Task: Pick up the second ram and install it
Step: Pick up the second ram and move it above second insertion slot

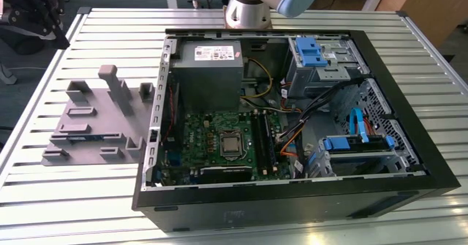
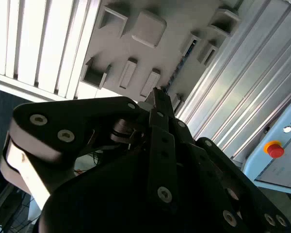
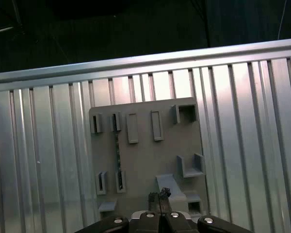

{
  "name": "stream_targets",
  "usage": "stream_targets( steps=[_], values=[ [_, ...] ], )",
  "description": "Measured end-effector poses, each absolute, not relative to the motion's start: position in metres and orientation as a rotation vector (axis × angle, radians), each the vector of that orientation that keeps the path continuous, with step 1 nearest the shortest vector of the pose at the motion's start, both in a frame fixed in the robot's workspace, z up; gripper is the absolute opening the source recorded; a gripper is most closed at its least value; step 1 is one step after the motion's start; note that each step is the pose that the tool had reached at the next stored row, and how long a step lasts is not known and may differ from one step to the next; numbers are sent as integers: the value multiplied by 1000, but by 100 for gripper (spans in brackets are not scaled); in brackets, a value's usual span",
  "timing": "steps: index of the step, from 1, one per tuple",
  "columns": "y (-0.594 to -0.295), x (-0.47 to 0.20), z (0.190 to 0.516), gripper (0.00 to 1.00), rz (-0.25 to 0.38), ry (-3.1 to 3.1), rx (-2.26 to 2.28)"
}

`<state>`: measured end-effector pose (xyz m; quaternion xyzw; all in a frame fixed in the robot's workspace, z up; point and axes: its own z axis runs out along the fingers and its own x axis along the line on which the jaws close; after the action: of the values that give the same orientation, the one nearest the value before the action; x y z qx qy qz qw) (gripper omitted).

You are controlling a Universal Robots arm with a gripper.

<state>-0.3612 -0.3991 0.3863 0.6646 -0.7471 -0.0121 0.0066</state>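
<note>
My gripper (image 3: 159, 199) hangs above the grey tray (image 3: 145, 165), tips pressed together on nothing, apart from the second ram (image 3: 118, 153). The ram stands on its long edge between upright blocks (image 3: 101, 182), just inside one edge of the tray, on the slatted table (image 1: 109, 201) beside the open computer case (image 1: 292, 206). I judge it light, stiff, fragile; I would pinch its flat faces mid-length at the upper edge. Edge-on it is a thin dark strip tinged blue-green.
</note>
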Motion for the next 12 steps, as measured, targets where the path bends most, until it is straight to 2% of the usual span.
stream_targets(
  steps=[12],
  values=[
    [-399, -361, 386, 11, -38, -2336, 2080]
  ],
)
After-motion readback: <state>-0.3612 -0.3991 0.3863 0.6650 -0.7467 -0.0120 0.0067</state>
